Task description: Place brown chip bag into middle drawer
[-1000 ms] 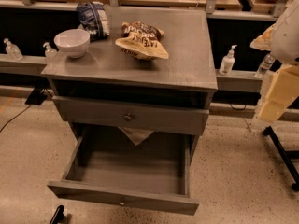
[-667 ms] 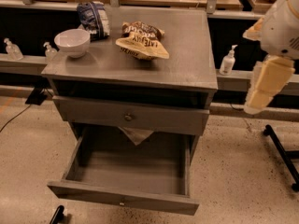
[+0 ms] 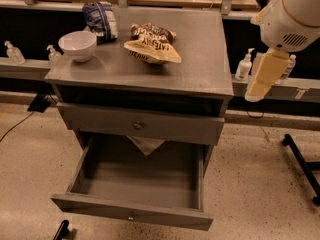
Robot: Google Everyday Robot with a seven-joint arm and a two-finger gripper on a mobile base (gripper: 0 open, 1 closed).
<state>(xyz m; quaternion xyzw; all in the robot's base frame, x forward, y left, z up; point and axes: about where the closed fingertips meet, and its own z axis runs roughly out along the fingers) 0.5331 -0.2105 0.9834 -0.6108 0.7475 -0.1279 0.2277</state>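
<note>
The brown chip bag (image 3: 151, 44) lies on the grey cabinet top (image 3: 200, 69), towards the back middle, with its cream-tan side facing front. The middle drawer (image 3: 135, 184) below is pulled fully out; its plain grey box shows nothing inside and a small knob (image 3: 131, 217) sits on its front. My gripper (image 3: 262, 76) hangs from the white arm (image 3: 292, 14) at the upper right, just beyond the cabinet's right edge. It is well apart from the bag and holds nothing that I can see.
A white bowl (image 3: 78, 45) and a blue-and-white bag (image 3: 101, 18) stand at the top's back left. The upper drawer with brass knob (image 3: 137, 125) is closed. A pale crumpled scrap (image 3: 145, 145) hangs behind the open drawer. Sanitiser bottles (image 3: 243, 65) line the side ledges. A black stand foot (image 3: 302, 164) is at right.
My arm and gripper have moved to the left, closer to the cabinet's right edge. The bag, bowl and drawers have not moved.
</note>
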